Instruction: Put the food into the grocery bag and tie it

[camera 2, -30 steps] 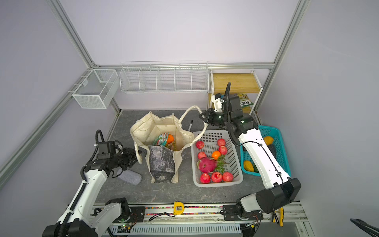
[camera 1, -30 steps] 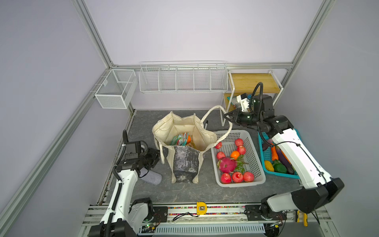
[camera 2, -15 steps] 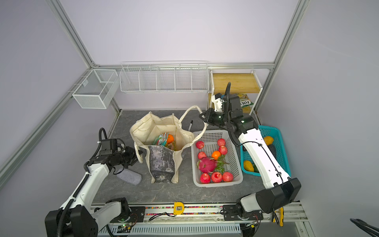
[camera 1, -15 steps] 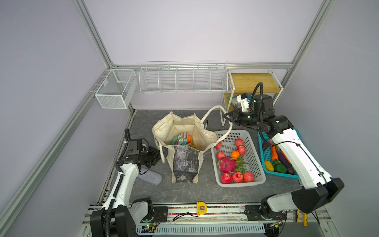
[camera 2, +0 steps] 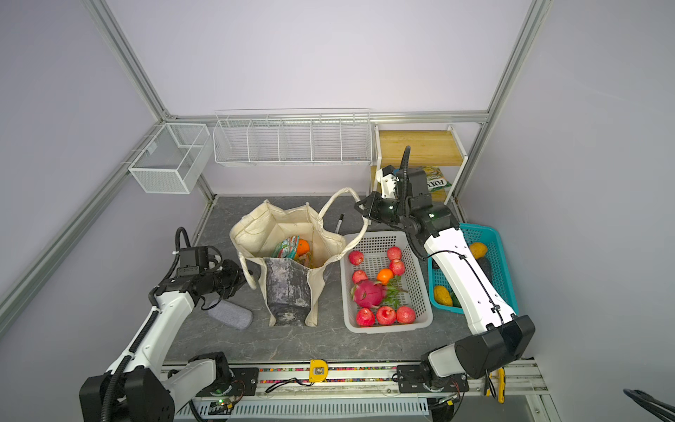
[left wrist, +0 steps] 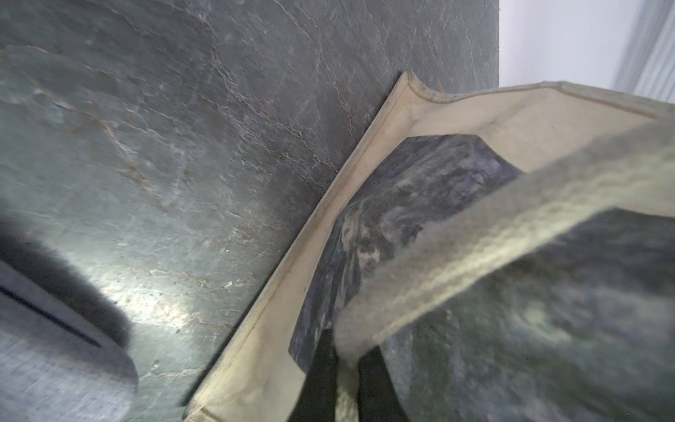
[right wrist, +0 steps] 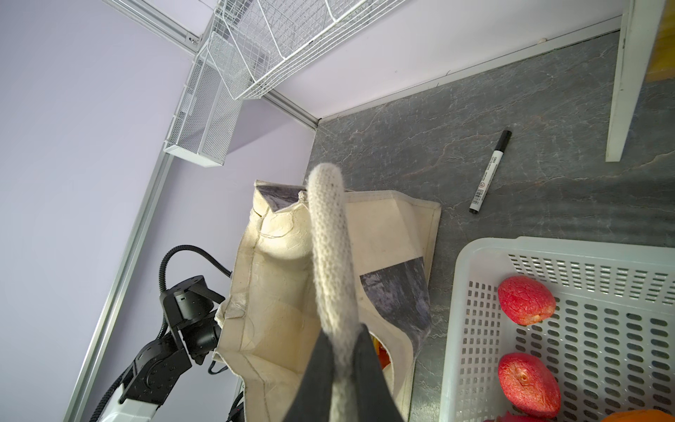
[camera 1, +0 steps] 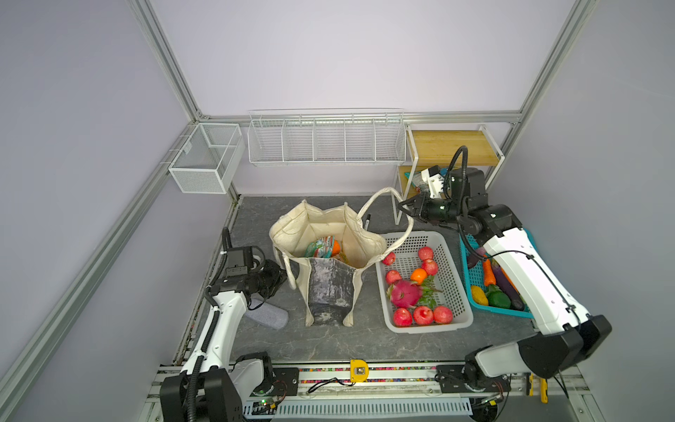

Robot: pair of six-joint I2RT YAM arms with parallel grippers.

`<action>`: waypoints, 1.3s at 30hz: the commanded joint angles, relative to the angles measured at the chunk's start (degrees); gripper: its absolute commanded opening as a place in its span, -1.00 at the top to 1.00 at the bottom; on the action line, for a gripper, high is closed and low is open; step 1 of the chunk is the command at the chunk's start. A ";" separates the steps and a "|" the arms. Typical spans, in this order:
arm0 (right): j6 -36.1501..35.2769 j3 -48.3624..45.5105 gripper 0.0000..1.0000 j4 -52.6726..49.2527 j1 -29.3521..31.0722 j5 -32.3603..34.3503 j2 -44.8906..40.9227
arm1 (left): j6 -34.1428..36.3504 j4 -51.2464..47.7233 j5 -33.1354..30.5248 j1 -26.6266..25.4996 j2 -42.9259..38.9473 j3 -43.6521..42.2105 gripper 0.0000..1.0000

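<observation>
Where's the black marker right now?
In both top views the black marker lies on the tabletop just behind the canvas tote, left of the white basket's far corner.

Left arm (camera 1: 226, 318) low, link rising from the base, wrist about level. Left gripper (camera 1: 279, 282) points sideways toward the middle. Jaws pinched together on a bag handle (left wrist: 475, 248), with the strap caught between the two black fingers (left wrist: 317, 380) and running out ahead of the tips. Right arm (camera 1: 529, 277) stretched far forward and raised, elbow down by its base, wrist turned inward. Right gripper (camera 1: 404, 209) also points toward the middle. Jaws clamped on the other handle (right wrist: 330, 255), strap squeezed between the dark fingers (right wrist: 314, 372), loop arching away beyond the tips.
</observation>
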 commanded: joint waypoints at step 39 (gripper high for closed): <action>-10.77 7.63 0.85 10.36 10.85 -0.79 2.00 | 10.66 -15.57 -1.49 -8.71 18.66 71.33 0.98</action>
